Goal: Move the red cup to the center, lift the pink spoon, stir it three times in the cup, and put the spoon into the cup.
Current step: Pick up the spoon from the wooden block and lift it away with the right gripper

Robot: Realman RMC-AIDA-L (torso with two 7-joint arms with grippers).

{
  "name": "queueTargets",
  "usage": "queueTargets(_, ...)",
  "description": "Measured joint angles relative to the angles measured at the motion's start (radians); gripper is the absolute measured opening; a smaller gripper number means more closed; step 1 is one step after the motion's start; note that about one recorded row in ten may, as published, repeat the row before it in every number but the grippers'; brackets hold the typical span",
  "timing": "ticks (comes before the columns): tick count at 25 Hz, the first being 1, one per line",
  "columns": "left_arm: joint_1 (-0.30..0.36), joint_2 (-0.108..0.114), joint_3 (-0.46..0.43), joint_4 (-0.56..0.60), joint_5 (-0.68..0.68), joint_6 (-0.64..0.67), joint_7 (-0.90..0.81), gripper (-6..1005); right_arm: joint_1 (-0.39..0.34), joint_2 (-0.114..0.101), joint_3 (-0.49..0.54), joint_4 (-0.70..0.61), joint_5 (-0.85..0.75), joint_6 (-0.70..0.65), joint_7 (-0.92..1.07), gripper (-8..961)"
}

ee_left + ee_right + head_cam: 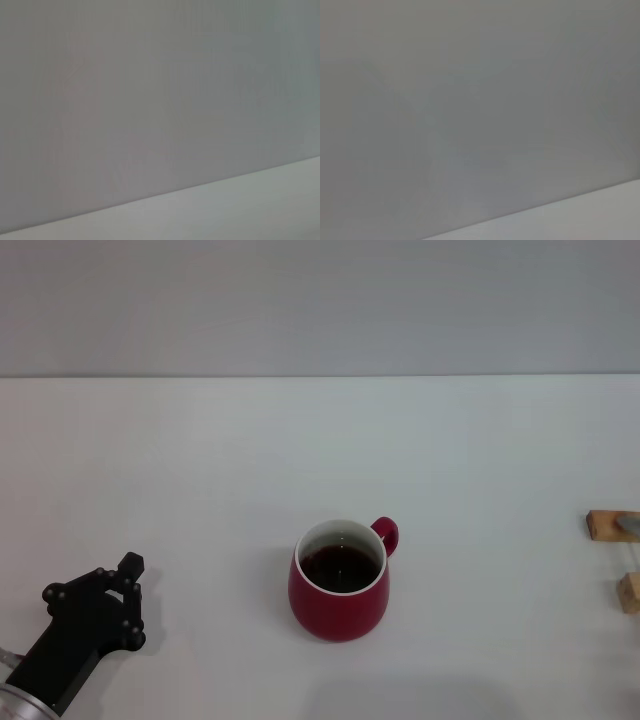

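The red cup (340, 585) stands upright near the middle of the white table in the head view. It holds dark liquid and its handle points to the far right. My left gripper (128, 580) rests low at the near left, well apart from the cup and holding nothing. The pink spoon does not show clearly. Only a small greyish tip (629, 525) lies on a wooden block at the right edge, and I cannot tell if it is the spoon. My right gripper is out of view. Both wrist views show only a grey wall and a strip of table.
Two small tan wooden blocks (612, 524) (629, 593) sit at the right edge of the head view. The white table (200, 470) ends at a grey wall at the back.
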State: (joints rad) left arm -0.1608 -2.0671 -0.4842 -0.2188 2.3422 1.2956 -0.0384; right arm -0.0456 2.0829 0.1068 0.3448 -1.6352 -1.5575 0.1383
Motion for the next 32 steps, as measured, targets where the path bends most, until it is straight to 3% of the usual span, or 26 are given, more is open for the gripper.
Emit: queueTargets(32,-0.008,0.002,0.003,0.001,0.001,0.000,0.000,-2,0.069,0.001,-0.001,-0.004,-0.003,0.142,-0.004,714)
